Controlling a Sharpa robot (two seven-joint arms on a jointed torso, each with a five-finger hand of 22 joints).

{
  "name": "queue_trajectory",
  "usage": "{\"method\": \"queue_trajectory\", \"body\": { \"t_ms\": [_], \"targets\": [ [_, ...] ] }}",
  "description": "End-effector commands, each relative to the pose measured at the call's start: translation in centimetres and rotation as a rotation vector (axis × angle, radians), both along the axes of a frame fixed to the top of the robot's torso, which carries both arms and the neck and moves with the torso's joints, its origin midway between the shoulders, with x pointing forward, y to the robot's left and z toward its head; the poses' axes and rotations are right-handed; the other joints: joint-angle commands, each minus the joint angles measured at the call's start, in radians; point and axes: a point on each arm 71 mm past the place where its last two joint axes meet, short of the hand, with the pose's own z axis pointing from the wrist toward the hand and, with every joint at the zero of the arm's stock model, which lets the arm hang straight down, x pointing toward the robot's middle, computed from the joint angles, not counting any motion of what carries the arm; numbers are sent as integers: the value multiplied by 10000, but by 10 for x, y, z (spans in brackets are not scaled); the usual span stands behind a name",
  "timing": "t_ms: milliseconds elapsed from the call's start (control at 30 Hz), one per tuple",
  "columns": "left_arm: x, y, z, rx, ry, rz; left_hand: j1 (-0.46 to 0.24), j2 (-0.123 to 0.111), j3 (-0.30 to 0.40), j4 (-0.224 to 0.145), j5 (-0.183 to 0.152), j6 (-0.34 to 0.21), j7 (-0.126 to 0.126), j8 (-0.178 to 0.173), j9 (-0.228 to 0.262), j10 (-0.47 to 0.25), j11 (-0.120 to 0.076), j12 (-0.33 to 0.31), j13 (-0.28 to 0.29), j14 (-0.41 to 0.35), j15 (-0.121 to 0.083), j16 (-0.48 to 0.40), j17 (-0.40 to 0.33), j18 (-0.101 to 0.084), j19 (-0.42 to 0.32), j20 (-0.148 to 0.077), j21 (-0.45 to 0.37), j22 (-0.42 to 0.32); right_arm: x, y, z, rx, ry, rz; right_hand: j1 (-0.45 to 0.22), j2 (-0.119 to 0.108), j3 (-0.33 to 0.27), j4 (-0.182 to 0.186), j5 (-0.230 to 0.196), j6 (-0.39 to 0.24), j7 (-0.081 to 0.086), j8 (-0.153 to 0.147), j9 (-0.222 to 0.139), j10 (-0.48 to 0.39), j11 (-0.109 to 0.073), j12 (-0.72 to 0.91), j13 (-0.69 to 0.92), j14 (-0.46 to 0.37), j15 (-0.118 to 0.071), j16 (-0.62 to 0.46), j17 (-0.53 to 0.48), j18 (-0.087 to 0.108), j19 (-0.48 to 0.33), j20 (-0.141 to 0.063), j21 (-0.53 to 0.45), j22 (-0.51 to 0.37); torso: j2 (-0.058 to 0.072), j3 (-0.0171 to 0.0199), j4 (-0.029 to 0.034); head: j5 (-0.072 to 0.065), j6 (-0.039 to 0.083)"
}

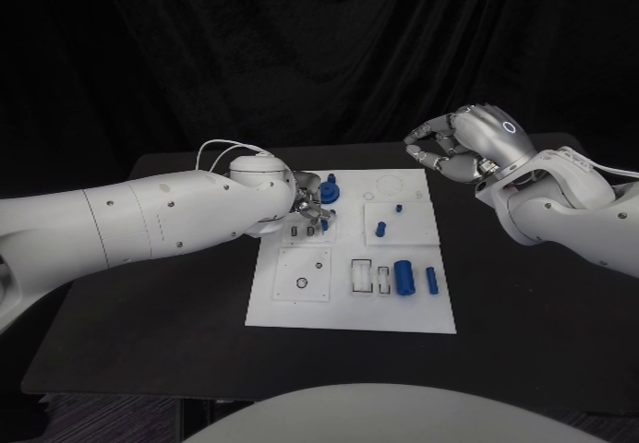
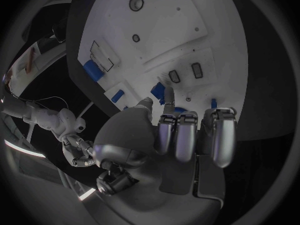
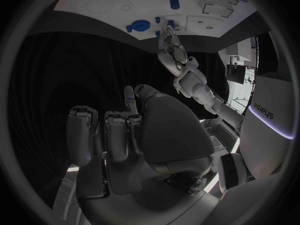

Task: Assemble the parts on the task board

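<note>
- The white board (image 1: pixel 353 309) lies in the middle of the black table (image 1: pixel 533 314), filling the centre of the head view.
- The left hand (image 1: pixel 309 205) reaches in from the left of the frame and sits over the board's upper left part, fingers pointing down at the board.
- In the left wrist view the left hand's fingers (image 2: pixel 187 135) lie side by side and bent forward above the board, and a small blue piece (image 2: pixel 159 91) shows just past them; whether the fingers pinch it cannot be told.
- A round blue piece (image 1: pixel 329 193) with a knob lies just to the right of the left hand, near the board's top edge.
- A short blue peg (image 1: pixel 381 228) stands on the raised square plate in the board's upper right, with a smaller blue pin (image 1: pixel 397 208) just above it.
- Two blue cylinders lie side by side in the lower right of the board: a thick one (image 1: pixel 403 275) and a thin one (image 1: pixel 431 280) to its right.
- The right hand (image 1: pixel 464 146) hangs above the table at the upper right of the frame, off the board's top right corner, fingers curled in together and holding nothing.
- In the right wrist view the right hand's fingers (image 3: pixel 115 135) fold in toward the palm.
</note>
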Motion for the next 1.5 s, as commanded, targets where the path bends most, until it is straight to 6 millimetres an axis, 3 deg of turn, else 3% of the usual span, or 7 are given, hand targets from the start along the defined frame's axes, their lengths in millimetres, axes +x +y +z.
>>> {"method": "queue_trajectory", "body": {
  "t_ms": [33,1033,1500],
  "targets": [
    [-2,-3,-3,36,178,-181,73,-4,72,14,64,71,31,-67,-16,1038,-51,34,2607,1057,-58,65,2631,-140,-42,4,-29,1218,0,0,-1,0,29,-106,124,-3,41,-12,54,85,10,-28,-14,1060,79,27,2635,998,67,-68,2473,-84,543,87,-66,2227,-4,8,-14,21,-2],
    [-2,-7,-9,-154,332,-517,171,-115,540,-135,367,475,-60,-360,52,1038,-129,34,2607,1057,-122,65,2631,-139,-21,-48,-55,1237,2,1,-3,-175,211,-32,131,-53,45,-26,46,101,17,-26,-16,1060,84,27,2635,958,75,-233,2329,-50,485,96,-204,2181,21,3,-9,-57,-2],
    [-1,-6,-10,-309,302,-600,193,-319,1040,-292,865,685,-142,-476,301,1038,-207,34,2607,1057,-195,65,2631,-139,-7,-119,-83,1254,3,3,-4,-226,311,-25,134,-53,50,-28,46,108,16,-23,-15,1060,84,27,2635,955,75,-247,2318,-48,481,97,-214,2178,16,8,-5,8,-2]
  ]
}}
